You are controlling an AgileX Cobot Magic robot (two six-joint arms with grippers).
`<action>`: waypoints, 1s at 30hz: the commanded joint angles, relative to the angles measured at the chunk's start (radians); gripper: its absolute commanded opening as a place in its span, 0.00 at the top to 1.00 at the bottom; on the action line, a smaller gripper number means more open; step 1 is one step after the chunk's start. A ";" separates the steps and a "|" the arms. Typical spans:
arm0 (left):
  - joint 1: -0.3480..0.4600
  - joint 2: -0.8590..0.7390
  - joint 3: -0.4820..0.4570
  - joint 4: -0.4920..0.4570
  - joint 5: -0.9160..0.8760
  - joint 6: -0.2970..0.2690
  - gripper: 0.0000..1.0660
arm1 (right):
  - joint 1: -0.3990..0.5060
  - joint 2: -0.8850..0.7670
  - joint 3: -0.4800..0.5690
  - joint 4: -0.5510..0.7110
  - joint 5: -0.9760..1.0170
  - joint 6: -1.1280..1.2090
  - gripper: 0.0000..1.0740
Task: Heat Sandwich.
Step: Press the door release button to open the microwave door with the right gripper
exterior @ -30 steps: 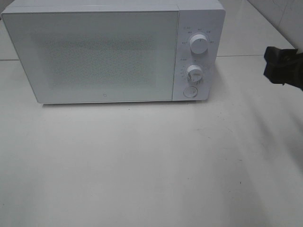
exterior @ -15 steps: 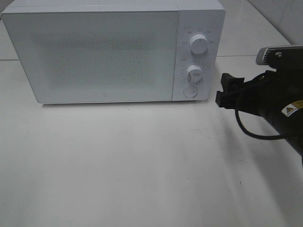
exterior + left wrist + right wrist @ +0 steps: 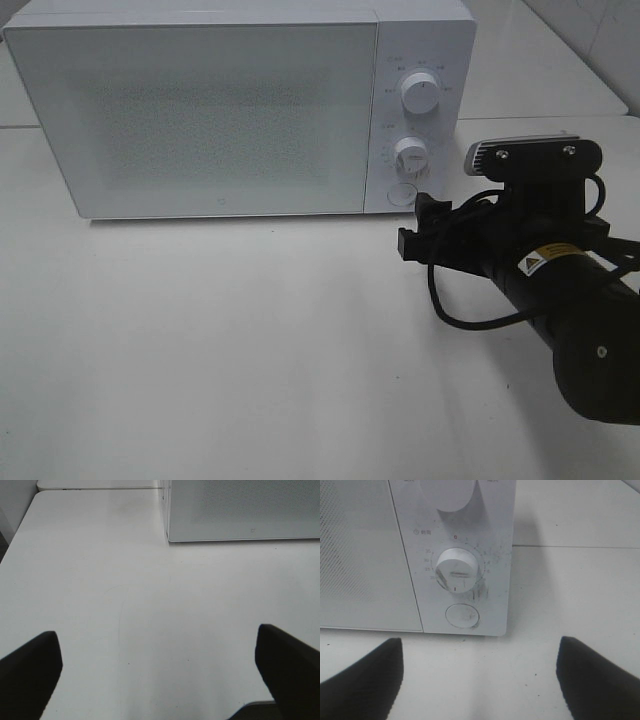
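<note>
The sandwich is out of view in every frame. A white microwave [image 3: 200,110] stands at the back of the table with its door shut. My right gripper [image 3: 415,225] hovers open just in front of the microwave's control panel, nothing between its fingers. In the right wrist view the open gripper [image 3: 479,672] faces the round button [image 3: 462,615] under the lower knob [image 3: 457,569]. My left gripper [image 3: 160,667] is open over bare table near the microwave's left front corner [image 3: 167,535]; it does not show in the exterior view.
The upper knob [image 3: 420,93] sits above the lower knob [image 3: 410,154] on the panel. A black cable [image 3: 470,315] loops beside the right arm. The white table [image 3: 220,350] spreads in front of the microwave.
The right arm has come in from the right edge toward the left, bringing its open gripper up to the microwave's control panel. The microwave has not moved.
</note>
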 commanded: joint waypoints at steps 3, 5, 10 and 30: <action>0.002 -0.016 0.001 -0.007 -0.004 -0.002 0.08 | 0.020 -0.001 -0.012 0.020 -0.009 -0.004 0.29; 0.002 -0.016 0.001 -0.007 -0.004 -0.002 0.08 | 0.020 -0.001 -0.012 0.020 -0.009 0.001 0.29; 0.002 -0.016 0.001 -0.007 -0.004 -0.002 0.08 | 0.020 -0.001 -0.012 0.018 -0.006 0.089 0.29; 0.002 -0.016 0.001 -0.007 -0.004 -0.002 0.08 | 0.020 -0.001 -0.012 0.018 0.022 1.228 0.35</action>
